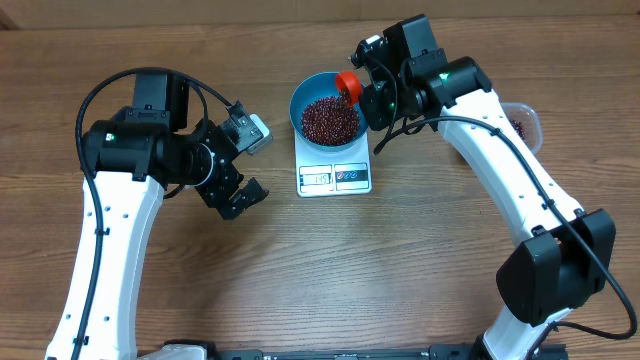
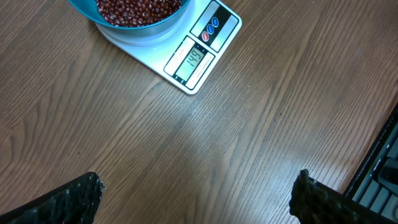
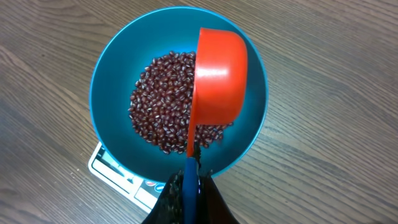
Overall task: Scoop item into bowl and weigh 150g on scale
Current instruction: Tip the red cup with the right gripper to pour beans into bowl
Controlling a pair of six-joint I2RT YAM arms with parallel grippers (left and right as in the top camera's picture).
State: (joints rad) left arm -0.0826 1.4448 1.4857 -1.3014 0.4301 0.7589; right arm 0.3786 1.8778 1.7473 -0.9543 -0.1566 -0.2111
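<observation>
The blue bowl [image 1: 300, 100] stands on the white scale [image 1: 335, 178] and holds a heap of dark red-brown beans [image 1: 328, 120]. My right gripper [image 3: 191, 186] is shut on the blue handle of a red scoop [image 3: 217, 81]. The scoop hangs over the bowl [image 3: 112, 81], tipped so that its rounded back faces the wrist camera, above the beans [image 3: 161, 106]. My left gripper [image 2: 196, 199] is open over bare wood, short of the scale [image 2: 196, 56], whose display reads 149. Overhead, the left gripper [image 1: 243, 200] sits left of the scale.
A clear plastic tub [image 1: 522, 122] with some beans peeks out behind the right arm at the right. Wooden tabletop [image 1: 330, 270] lies all round the scale. The arm bases stand at the near edge.
</observation>
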